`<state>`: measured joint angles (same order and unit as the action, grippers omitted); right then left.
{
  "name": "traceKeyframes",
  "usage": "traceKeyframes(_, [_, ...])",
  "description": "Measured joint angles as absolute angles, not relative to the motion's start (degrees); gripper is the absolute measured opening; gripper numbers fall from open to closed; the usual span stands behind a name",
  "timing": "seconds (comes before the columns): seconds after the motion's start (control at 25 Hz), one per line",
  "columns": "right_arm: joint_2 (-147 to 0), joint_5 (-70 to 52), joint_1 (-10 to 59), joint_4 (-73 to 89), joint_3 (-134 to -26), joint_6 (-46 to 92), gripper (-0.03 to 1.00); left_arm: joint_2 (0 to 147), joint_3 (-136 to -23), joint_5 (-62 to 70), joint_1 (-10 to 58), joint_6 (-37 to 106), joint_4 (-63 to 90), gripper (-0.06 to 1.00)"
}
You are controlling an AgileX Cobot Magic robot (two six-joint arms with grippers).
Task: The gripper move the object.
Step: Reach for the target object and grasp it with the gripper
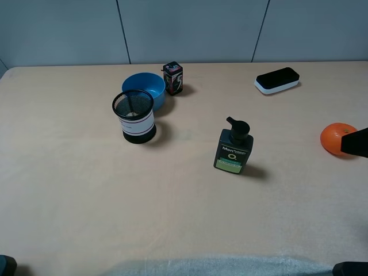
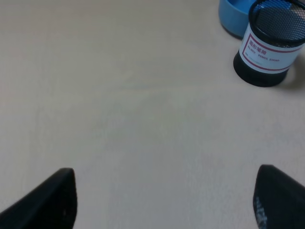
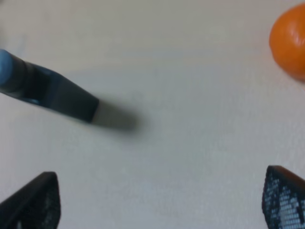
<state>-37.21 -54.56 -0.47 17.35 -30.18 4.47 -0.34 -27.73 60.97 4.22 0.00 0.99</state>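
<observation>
Clutter first: black mesh pen cup [image 1: 134, 117] just before blue plastic bowl [image 1: 146, 89], small dark printed box [image 1: 172, 77] behind, black-and-white flat block [image 1: 277, 80] back right, round orange fruit [image 1: 336, 138] beside right gripper [image 3: 162, 195], jaws spread wide, holding nothing. Left gripper [image 2: 167, 191] likewise agape. Bare beige tabletop [image 1: 86, 201] all round dark green pump bottle [image 1: 233, 150], mid-table, upright, spout aimed back-left.

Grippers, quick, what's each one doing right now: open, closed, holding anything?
Left gripper: open, holding nothing.
Right gripper: open, holding nothing.

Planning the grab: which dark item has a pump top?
The green-labelled bottle, standing mid-table; the small printed box and flat black-and-white block have no pump.
</observation>
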Motion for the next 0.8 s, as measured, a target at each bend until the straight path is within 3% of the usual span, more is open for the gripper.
traceKeyframes(0.44, [-57.7,-54.9,-0.5,18.0,-44.1,9.9,0.64,-0.3,-27.7,61.0,4.2,0.0,1.0,0.75])
traceKeyframes(0.8, [-70.1,-55.4,1.3,22.1,-48.6,24.1,0.64,-0.3,-27.7,60.9,4.2,0.0,1.0,0.75])
